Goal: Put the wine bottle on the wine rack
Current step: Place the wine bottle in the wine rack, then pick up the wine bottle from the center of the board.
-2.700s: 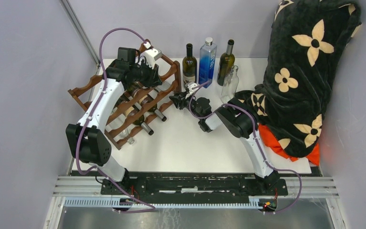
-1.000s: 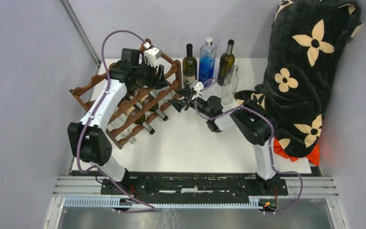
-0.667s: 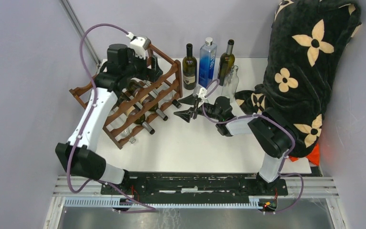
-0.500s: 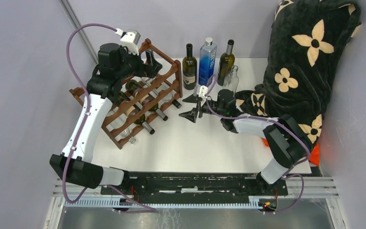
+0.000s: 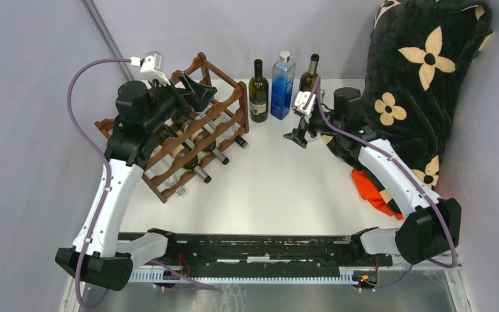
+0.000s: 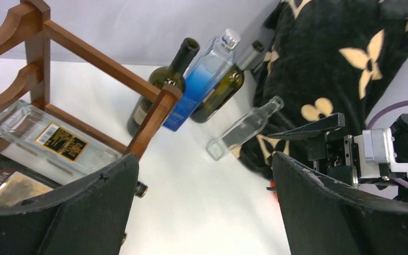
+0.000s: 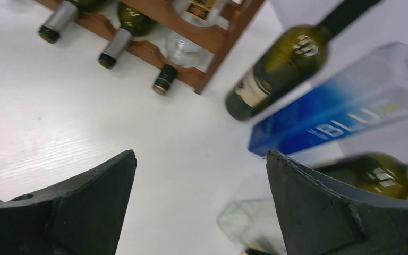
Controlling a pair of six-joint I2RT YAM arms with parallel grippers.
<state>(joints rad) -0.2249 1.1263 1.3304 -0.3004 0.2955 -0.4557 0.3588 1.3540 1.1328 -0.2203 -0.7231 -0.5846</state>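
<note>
The reddish-brown wine rack [image 5: 224,123] stands at the table's back left with several bottles lying in it, among them a clear labelled one [image 6: 53,139]. My left gripper [image 5: 197,91] hangs open over the rack's top, nothing between its fingers. A dark wine bottle [image 5: 257,91], a blue bottle [image 5: 282,83] and a green wine bottle [image 5: 308,79] stand upright in a row at the back. My right gripper [image 5: 297,123] is open and empty, just in front of a clear glass bottle [image 7: 244,218] by that row.
A black blanket with cream flowers [image 5: 422,97] is heaped at the right, over an orange cloth [image 5: 373,192]. Bottle necks [image 7: 164,79] poke out of the rack's front. The white table [image 5: 266,195] lies bare between the arms.
Both grippers have opened wide. The left arm has lifted and drawn back left from the rack. The right arm has swung right, away from the rack toward the standing bottles.
</note>
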